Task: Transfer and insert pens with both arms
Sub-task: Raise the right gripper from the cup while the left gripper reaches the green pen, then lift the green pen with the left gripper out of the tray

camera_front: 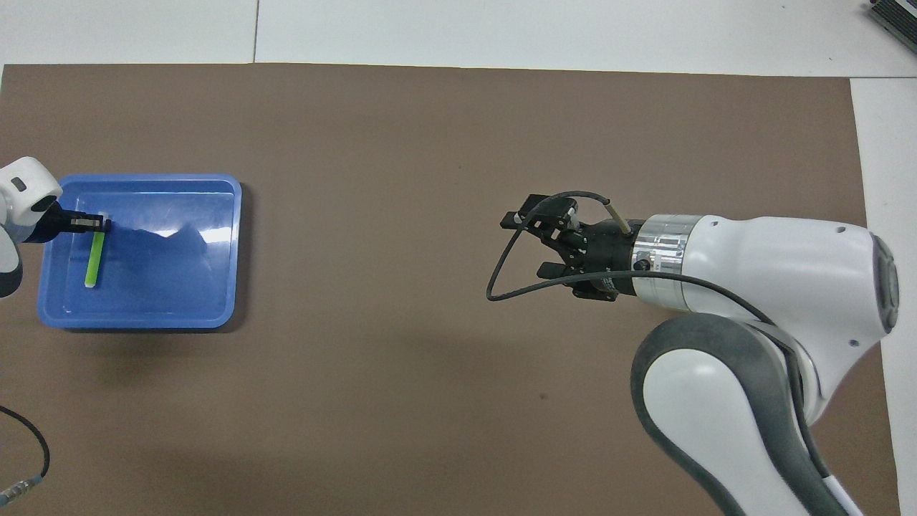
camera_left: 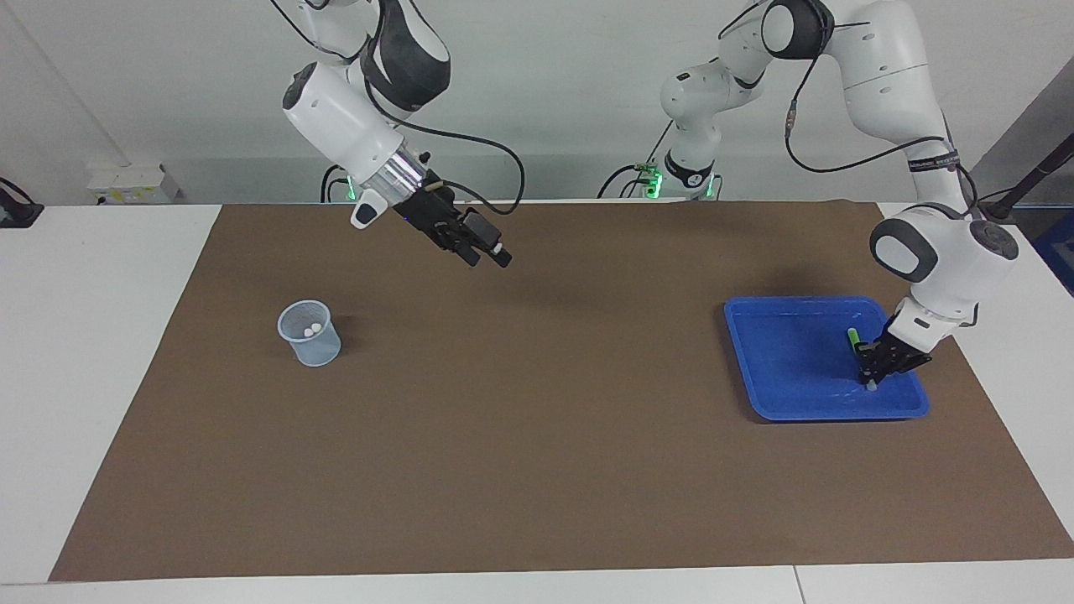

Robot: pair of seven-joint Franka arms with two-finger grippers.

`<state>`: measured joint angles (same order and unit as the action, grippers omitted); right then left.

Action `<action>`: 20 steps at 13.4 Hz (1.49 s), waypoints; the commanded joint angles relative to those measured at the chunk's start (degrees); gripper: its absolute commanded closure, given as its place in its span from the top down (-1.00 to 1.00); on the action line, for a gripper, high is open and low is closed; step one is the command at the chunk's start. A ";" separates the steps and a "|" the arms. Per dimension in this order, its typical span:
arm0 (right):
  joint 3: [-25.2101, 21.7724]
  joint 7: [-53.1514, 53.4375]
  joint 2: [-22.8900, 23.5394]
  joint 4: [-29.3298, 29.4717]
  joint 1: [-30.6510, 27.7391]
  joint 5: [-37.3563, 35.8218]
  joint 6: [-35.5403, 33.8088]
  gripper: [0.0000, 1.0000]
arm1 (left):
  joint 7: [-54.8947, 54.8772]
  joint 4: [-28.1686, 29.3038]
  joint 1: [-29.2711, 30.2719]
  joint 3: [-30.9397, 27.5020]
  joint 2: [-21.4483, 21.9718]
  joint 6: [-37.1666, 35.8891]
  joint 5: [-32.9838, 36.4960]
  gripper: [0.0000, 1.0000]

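Observation:
A green pen lies low in the blue tray at the left arm's end of the table. My left gripper is down in the tray, shut on this pen near its whitish cap end. My right gripper hangs open and empty above the brown mat, between the tray and a translucent cup. Two whitish cap ends show inside that cup. In the overhead view the cup is hidden.
A brown mat covers most of the white table. A black cable loops off the right wrist. A white socket box sits by the wall past the mat at the right arm's end.

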<state>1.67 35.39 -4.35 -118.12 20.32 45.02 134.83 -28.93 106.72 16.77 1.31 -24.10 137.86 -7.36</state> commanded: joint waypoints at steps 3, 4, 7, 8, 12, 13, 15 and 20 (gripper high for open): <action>0.00 1.09 1.19 0.78 1.74 1.21 1.40 1.00 | 3.69 -4.41 -0.33 -0.16 -0.07 -6.71 -0.46 -1.00; -0.09 1.00 1.19 0.78 1.74 1.21 1.31 1.00 | 6.40 -5.55 -0.42 -0.16 0.28 -8.64 -0.38 -1.00; 0.00 -0.14 1.28 0.96 1.74 1.21 1.40 1.00 | 12.82 -6.35 -1.47 -0.08 2.73 -12.34 -0.29 -1.00; 0.00 -0.06 1.28 1.05 1.83 1.21 1.40 1.00 | 15.72 -6.35 -1.48 0.10 3.87 -13.40 -0.29 -1.00; -0.09 -0.14 1.28 0.96 1.83 1.21 1.40 1.00 | 31.26 -6.70 -4.10 0.45 8.88 -17.62 -0.37 -1.00; 0.00 -0.14 1.28 0.96 1.74 1.21 1.40 1.00 | 36.00 -6.97 -5.07 0.45 10.02 -18.24 -0.37 -1.00; 0.00 -0.14 1.28 0.96 1.74 1.21 1.40 1.00 | 44.45 -6.97 -6.57 0.54 12.31 -18.86 -0.55 -1.00; 0.00 -0.06 1.28 1.22 2.88 1.30 1.57 1.00 | 65.09 -6.79 -10.17 0.72 18.02 -20.44 -0.81 -1.00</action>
<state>1.68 36.27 -3.83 -117.81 22.28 45.02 135.46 29.27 99.52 8.30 2.54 -8.85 119.15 -7.58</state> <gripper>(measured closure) 0.000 0.833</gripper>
